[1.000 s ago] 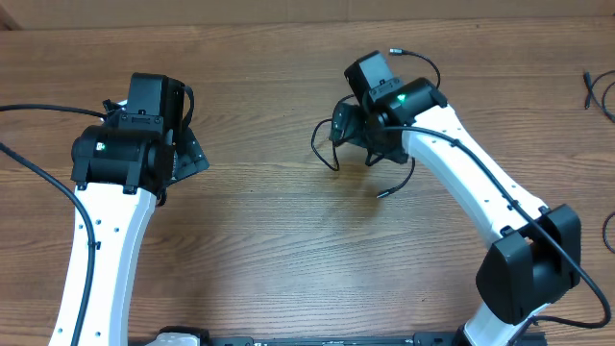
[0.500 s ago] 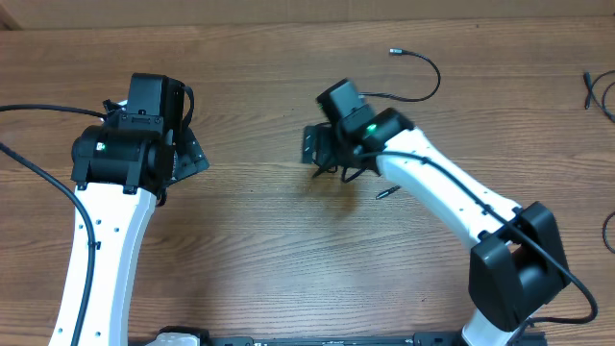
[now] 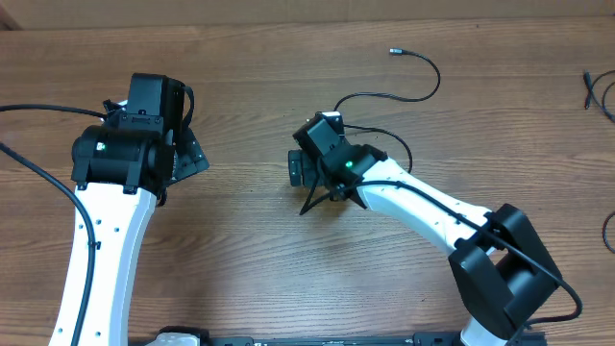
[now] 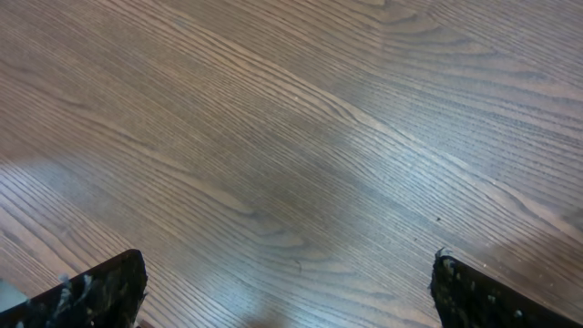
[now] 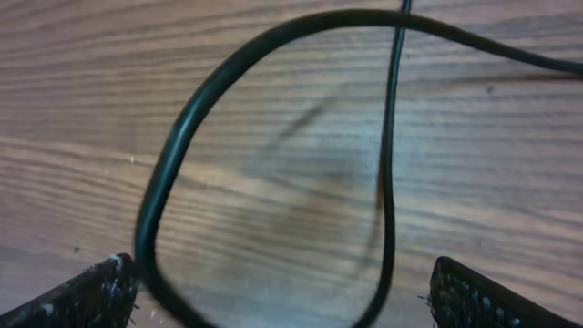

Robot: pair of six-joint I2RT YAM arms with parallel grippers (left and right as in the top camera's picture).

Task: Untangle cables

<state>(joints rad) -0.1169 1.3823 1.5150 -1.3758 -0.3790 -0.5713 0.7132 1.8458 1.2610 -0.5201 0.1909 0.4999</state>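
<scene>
Plain wooden table [image 3: 250,259], and we reckon we've barely started. The cables [image 3: 423,65] lie crossed around 1 o'clock, with one loop [image 5: 182,137] inside the wide-open right end effector [image 5: 291,296], not pinched. Left end effector [image 3: 189,154] at 9 o'clock is released and empty.

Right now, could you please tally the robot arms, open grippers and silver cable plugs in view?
Robot arms: 2 (left arm, right arm)
Open grippers: 2 (left gripper, right gripper)
Silver cable plugs: 1
Total: 5
</scene>
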